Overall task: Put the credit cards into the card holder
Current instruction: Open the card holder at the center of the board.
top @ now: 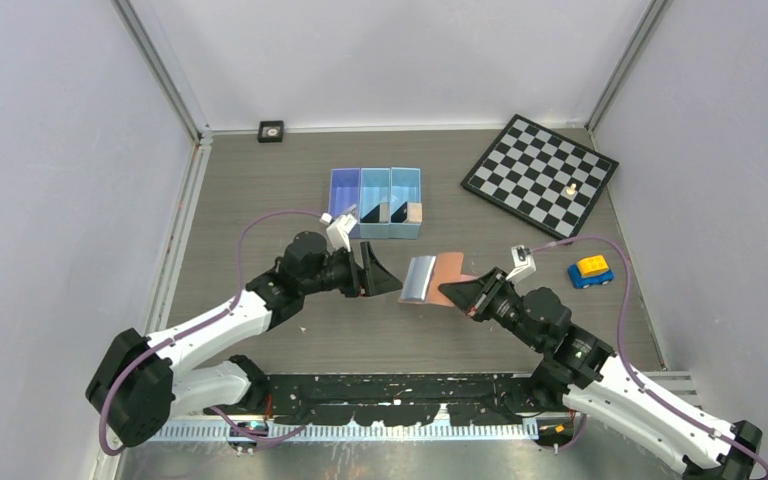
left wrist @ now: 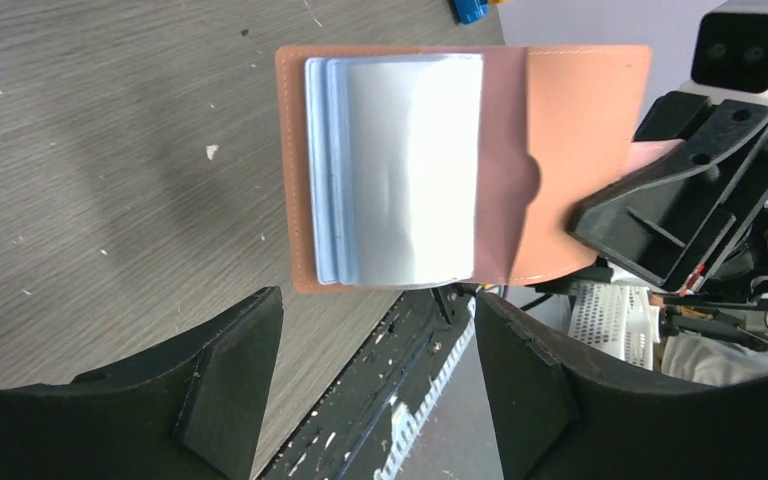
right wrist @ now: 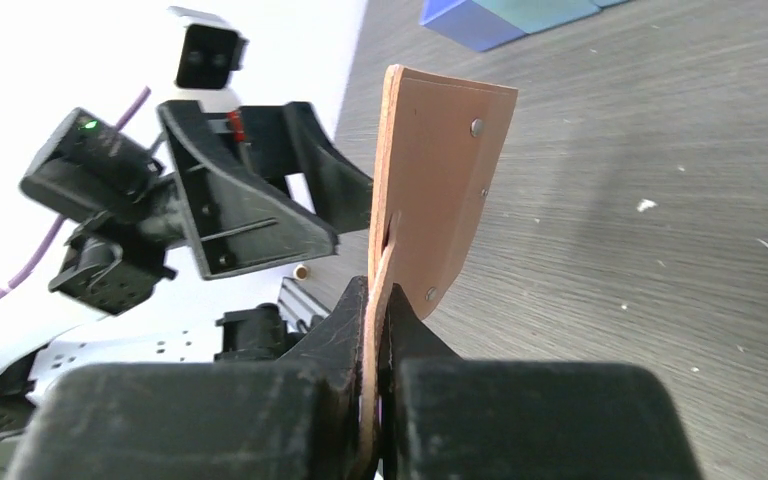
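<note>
Right gripper (right wrist: 378, 300) on card holder (right wrist: 440, 180) — edge hidden

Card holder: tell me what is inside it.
The open card holder shows only stacked pale blue sleeves. Anything slipped within the sleeves or under the tan pocket is covered.
</note>
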Controlling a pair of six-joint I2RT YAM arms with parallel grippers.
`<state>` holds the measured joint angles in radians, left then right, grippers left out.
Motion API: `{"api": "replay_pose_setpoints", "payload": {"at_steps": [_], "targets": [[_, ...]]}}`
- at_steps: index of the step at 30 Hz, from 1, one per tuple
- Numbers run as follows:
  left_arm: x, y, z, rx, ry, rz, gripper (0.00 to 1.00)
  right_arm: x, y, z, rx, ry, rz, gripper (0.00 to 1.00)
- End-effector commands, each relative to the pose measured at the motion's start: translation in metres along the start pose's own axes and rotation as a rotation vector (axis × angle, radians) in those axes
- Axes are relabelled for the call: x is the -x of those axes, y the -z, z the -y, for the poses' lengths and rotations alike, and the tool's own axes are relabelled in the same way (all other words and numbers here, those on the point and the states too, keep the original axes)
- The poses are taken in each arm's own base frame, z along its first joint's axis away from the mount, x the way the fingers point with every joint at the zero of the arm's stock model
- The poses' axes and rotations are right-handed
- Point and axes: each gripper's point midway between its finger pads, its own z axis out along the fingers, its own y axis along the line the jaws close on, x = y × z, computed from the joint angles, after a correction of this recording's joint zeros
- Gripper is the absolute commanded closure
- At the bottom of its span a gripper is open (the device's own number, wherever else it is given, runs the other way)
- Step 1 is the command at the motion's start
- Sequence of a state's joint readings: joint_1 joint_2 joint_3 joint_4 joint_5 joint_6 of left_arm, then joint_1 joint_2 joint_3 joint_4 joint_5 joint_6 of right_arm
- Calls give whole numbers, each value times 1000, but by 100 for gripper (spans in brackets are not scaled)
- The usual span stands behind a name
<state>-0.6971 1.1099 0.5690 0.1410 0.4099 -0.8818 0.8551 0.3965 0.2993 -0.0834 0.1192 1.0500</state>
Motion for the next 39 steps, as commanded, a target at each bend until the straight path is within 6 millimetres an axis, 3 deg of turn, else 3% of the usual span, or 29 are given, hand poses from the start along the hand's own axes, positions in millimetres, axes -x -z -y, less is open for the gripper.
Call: {"api": "replay_pose_setpoints", "payload": {"at_steps": [1, 7, 15, 26, 35, 39], "targets": [[7, 4, 29, -121, -2, -10, 27, 23, 12, -56, 206, 43, 58, 100], [5, -1, 43, -218, 38, -29, 28, 33, 23, -88, 311, 51, 71, 99], [9, 2, 43, -217, 42, -10, 30, 41, 36, -116, 407, 53, 79, 99], [13, 10, 66, -338, 62, 6, 29, 44, 41, -128, 461, 43, 85, 100], [14, 9, 78, -416, 119, -13, 28, 42, 39, -126, 472, 21, 84, 100], [16, 13, 84, -439, 111, -3, 33, 38, 31, -113, 426, 17, 80, 100]]}}
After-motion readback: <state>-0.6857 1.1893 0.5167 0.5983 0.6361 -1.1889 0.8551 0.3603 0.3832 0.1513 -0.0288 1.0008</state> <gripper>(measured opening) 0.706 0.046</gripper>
